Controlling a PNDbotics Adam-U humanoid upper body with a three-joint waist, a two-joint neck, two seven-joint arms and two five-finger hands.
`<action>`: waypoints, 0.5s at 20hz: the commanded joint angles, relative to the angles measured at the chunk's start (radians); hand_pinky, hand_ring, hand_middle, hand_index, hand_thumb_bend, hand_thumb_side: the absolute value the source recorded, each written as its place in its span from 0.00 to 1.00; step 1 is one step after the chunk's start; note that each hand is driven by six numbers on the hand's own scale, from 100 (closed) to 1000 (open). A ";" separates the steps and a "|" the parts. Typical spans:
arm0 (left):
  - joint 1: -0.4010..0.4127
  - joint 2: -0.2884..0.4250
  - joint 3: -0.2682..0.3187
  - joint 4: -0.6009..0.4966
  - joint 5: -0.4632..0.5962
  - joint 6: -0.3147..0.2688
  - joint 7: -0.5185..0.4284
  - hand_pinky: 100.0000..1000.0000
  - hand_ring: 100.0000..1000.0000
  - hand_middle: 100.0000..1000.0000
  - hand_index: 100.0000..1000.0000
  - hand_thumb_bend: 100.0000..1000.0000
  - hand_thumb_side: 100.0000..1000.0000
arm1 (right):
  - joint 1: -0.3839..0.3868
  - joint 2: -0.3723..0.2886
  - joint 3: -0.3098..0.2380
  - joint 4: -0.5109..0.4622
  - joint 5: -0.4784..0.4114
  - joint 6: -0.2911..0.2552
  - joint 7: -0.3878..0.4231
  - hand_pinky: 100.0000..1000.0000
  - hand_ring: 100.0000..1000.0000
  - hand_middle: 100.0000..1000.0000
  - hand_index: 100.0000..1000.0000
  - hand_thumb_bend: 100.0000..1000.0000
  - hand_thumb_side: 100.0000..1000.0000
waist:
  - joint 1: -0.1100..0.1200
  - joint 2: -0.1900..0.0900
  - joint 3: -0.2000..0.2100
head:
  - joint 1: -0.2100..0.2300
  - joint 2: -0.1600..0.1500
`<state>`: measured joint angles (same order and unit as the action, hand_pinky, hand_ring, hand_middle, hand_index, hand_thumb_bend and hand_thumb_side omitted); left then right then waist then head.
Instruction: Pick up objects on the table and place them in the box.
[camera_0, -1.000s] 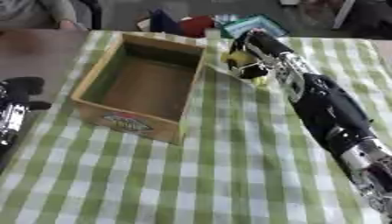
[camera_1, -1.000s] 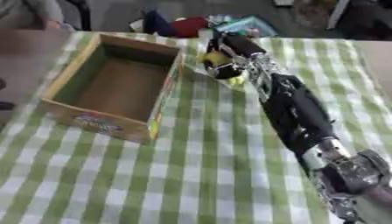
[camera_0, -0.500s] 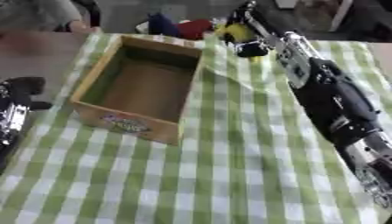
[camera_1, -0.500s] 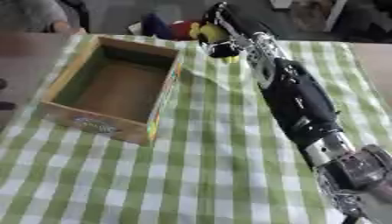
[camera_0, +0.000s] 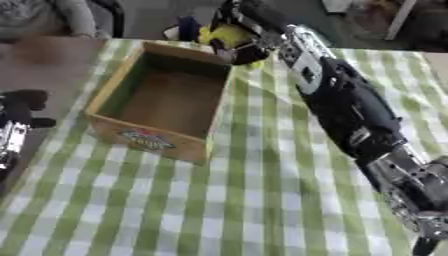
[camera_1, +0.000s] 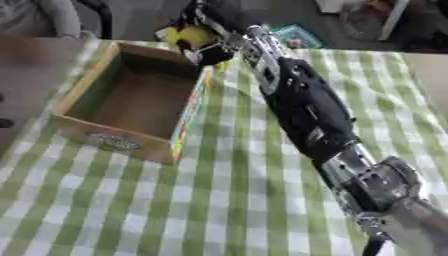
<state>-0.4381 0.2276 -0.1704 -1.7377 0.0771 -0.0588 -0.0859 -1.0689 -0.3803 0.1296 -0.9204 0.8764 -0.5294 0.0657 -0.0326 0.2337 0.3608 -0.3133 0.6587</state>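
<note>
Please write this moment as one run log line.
right hand: shut on yellow object | position: above far corner of box | left hand: idle, table edge

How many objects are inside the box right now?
0. The box looks empty; the right hand holds a yellow object above its far corner.

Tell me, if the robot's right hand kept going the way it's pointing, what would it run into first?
Probably nothing on the table. The right hand, curled round a yellow object, points up and away past the far corner of the wooden box, toward blurred clutter beyond the table edge. Depth there is hard to judge.
</note>
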 joint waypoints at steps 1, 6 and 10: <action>-0.020 -0.001 -0.003 -0.031 0.011 -0.003 -0.007 0.66 0.85 0.69 0.61 0.00 0.47 | -0.031 0.026 0.006 -0.011 0.016 -0.013 0.022 0.08 0.15 0.30 0.55 0.00 0.11 | 0.006 -0.018 0.013 | -0.017 -0.003; -0.023 -0.004 0.007 -0.050 0.020 -0.005 0.008 0.66 0.84 0.68 0.61 0.00 0.45 | -0.026 0.069 0.017 0.009 0.043 -0.027 0.046 0.10 0.17 0.31 0.55 0.00 0.11 | 0.011 -0.012 0.048 | -0.043 -0.007; -0.033 -0.009 0.007 -0.061 0.026 -0.004 0.012 0.66 0.84 0.68 0.61 0.00 0.45 | -0.010 0.095 0.024 0.036 0.080 -0.034 0.068 0.12 0.20 0.34 0.57 0.00 0.11 | 0.013 -0.005 0.072 | -0.061 -0.011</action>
<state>-0.4535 0.2177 -0.1698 -1.7755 0.0975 -0.0613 -0.0779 -1.0618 -0.2838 0.1545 -0.8819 0.9405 -0.5601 0.1266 -0.0270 0.2435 0.4343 -0.3674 0.6576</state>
